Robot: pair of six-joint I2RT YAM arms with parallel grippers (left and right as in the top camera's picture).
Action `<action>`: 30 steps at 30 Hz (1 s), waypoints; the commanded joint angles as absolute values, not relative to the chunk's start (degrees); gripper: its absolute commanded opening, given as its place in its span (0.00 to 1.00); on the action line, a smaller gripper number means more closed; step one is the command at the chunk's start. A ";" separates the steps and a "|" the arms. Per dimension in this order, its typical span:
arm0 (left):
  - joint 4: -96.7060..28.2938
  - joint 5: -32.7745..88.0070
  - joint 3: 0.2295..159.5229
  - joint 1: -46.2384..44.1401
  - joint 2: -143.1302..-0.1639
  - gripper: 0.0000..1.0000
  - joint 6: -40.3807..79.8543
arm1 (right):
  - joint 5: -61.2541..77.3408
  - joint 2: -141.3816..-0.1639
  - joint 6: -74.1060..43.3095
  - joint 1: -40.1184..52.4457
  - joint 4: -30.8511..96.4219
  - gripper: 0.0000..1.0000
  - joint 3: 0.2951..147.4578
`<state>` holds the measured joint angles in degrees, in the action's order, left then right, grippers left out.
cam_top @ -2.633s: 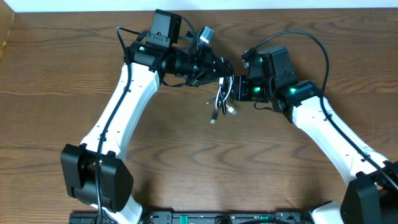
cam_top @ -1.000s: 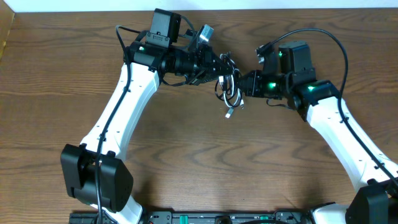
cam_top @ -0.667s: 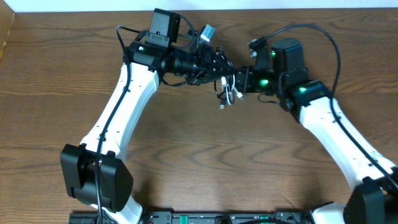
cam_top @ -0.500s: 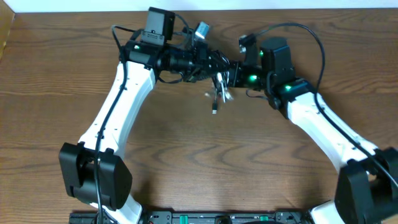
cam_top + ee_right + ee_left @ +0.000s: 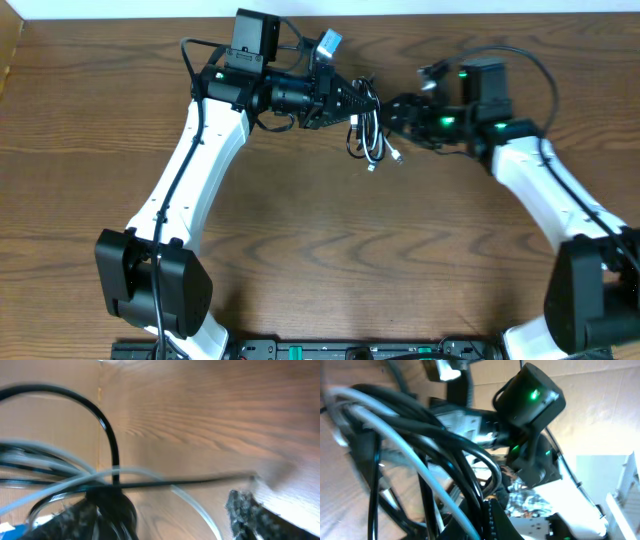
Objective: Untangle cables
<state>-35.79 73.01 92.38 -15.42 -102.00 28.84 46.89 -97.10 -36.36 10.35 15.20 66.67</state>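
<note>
Now the right hand [image 5: 396, 108] sits farther from the left hand [image 5: 352, 98] than it did half a second ago, when the two nearly met over the bundle. The cables [image 5: 370, 135] hang just beside the left hand, between it and the right hand. The left hand appears closed on their upper loops, though the cords hide its fingers in its own wrist view. Seen from the right wrist, the right hand's fingers [image 5: 247, 510] stand wide apart. The black cable [image 5: 107, 430] arches and the white cable [image 5: 50, 491] crosses ahead of them, and neither looks pinched. I judge the coils are spread a little but not parted, since black and white strands cross in the left wrist view. The counter [image 5: 320, 250] is dark wood grain. Beyond the left hand runs a pale strip [image 5: 450, 8], perhaps a wall.
</note>
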 commanded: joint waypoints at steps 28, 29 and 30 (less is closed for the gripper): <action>-40.18 69.58 84.53 -27.24 -105.41 0.07 -5.32 | 22.55 -81.32 -16.23 1.17 53.06 0.78 67.07; -40.18 69.60 84.53 -27.83 -106.13 0.08 -5.32 | 21.45 -81.32 -16.27 1.17 53.19 0.78 67.07; -40.16 69.58 84.53 -28.40 -107.24 0.08 -5.32 | 20.91 -81.32 -16.25 1.17 53.21 0.78 67.07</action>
<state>-40.21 70.13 84.55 -26.96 -104.14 -3.92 23.46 -82.02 -17.28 1.39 52.93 66.70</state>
